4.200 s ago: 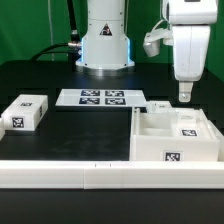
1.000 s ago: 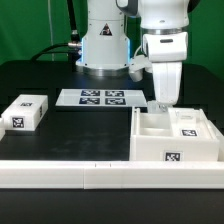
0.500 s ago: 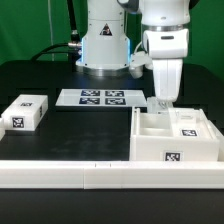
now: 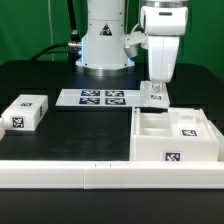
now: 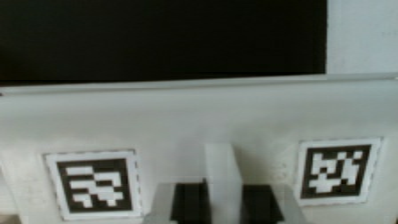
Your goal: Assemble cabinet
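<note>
The cabinet (image 4: 175,138), a large white box with square compartments and tags, stands at the exterior view's right front. My gripper (image 4: 155,96) hangs just behind the cabinet's back left corner. It is shut on a small white tagged panel (image 4: 155,92) and holds it a little above the table. In the wrist view the dark fingers (image 5: 187,206) clamp a raised white rib between them, with the gripper (image 5: 221,202) centred on it. The panel (image 5: 178,120) shows two tags, one on each side of the rib.
The marker board (image 4: 100,97) lies flat at the back middle. A small white block with two tags (image 4: 25,112) sits at the exterior view's left. A long white ledge (image 4: 90,176) runs along the front. The robot base (image 4: 105,45) stands behind.
The gripper has come down from the exterior view's right, then shifted a little left and up. The small tagged panel now hangs in it instead of lying behind the cabinet.
</note>
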Motion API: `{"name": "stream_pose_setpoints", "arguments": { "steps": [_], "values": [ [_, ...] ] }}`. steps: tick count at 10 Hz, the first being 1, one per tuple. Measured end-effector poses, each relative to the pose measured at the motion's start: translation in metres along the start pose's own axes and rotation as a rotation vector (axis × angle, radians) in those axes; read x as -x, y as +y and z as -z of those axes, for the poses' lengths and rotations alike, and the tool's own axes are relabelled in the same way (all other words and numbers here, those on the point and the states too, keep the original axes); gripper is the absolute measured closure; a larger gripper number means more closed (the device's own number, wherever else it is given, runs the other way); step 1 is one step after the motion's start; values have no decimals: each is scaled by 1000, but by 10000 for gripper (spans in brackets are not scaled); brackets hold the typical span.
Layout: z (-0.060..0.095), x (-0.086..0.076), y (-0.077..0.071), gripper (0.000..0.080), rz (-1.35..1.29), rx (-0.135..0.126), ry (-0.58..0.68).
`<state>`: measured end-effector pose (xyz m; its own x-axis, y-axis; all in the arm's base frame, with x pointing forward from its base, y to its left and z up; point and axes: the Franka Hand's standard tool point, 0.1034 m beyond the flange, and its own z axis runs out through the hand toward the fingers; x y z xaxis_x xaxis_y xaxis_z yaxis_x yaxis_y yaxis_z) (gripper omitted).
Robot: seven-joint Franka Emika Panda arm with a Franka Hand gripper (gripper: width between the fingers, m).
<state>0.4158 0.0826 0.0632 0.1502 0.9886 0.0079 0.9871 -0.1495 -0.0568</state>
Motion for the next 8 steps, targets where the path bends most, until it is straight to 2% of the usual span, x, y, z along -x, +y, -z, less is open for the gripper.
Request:
{"name": "stream_pose_setpoints", "arguments": {
  "steps": [1,4,8],
  "values": [
    [6,12,13,731,-13,13,15],
    [10,21,29,731,-35,30,24],
    [6,19,30,731,-39,24,26]
  ]
}}
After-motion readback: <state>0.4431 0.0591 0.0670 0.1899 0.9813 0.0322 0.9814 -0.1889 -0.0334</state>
